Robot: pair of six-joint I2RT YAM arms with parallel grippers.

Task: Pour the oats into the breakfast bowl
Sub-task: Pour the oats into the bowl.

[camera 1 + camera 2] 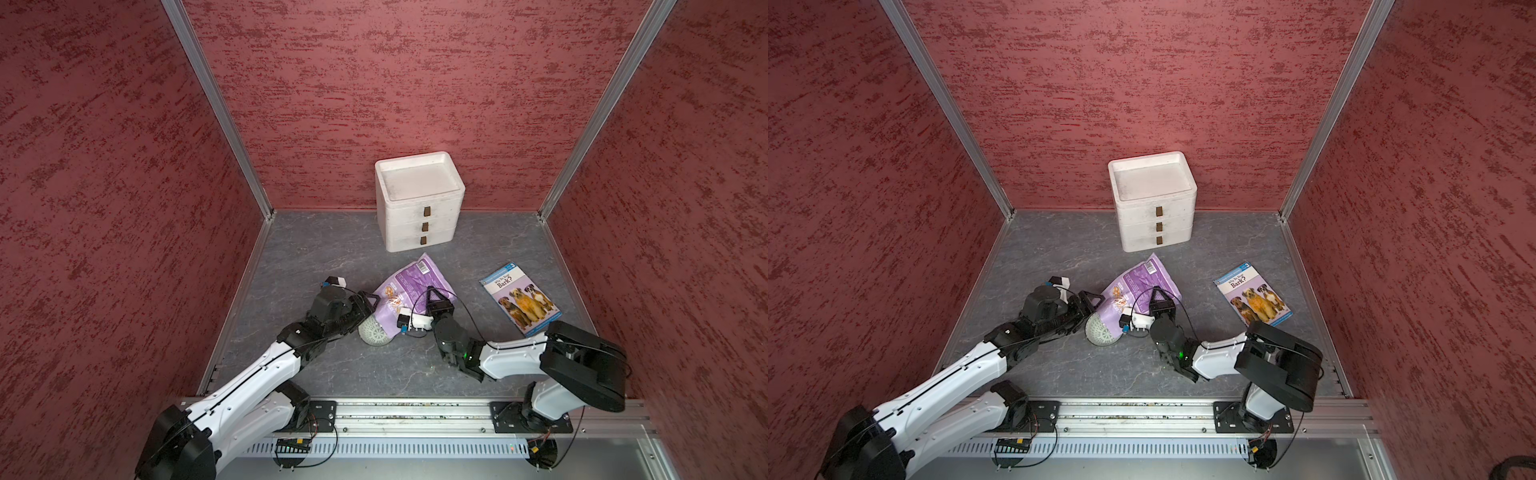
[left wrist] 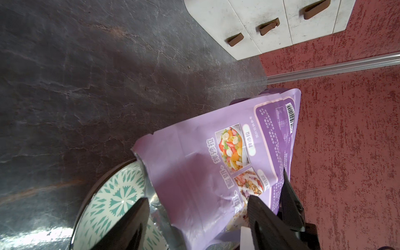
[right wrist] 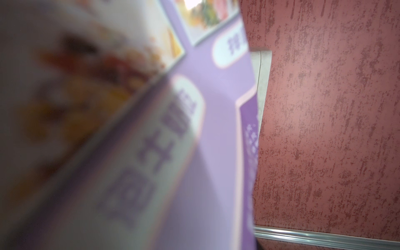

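The lilac pouch (image 1: pixel 409 282) hangs tilted, its torn mouth down at the breakfast bowl (image 1: pixel 374 332), a small round bowl with a green lattice pattern. The oats stay hidden inside the pouch. My right gripper (image 1: pixel 435 293) is shut on the pouch's side edge and holds it off the floor. In the right wrist view the pouch (image 3: pixel 194 151) fills the left and middle of the frame as a blur and hides the jaws. My left gripper (image 2: pixel 197 199) is open, one finger on each side of the pouch (image 2: pixel 194 173) near its mouth, just above the bowl (image 2: pixel 112 194).
A white foam drawer box (image 1: pixel 419 199) stands at the back wall, close behind the pouch. A dog-picture book (image 1: pixel 519 297) lies on the grey floor to the right, next to my right arm. Red walls close in three sides.
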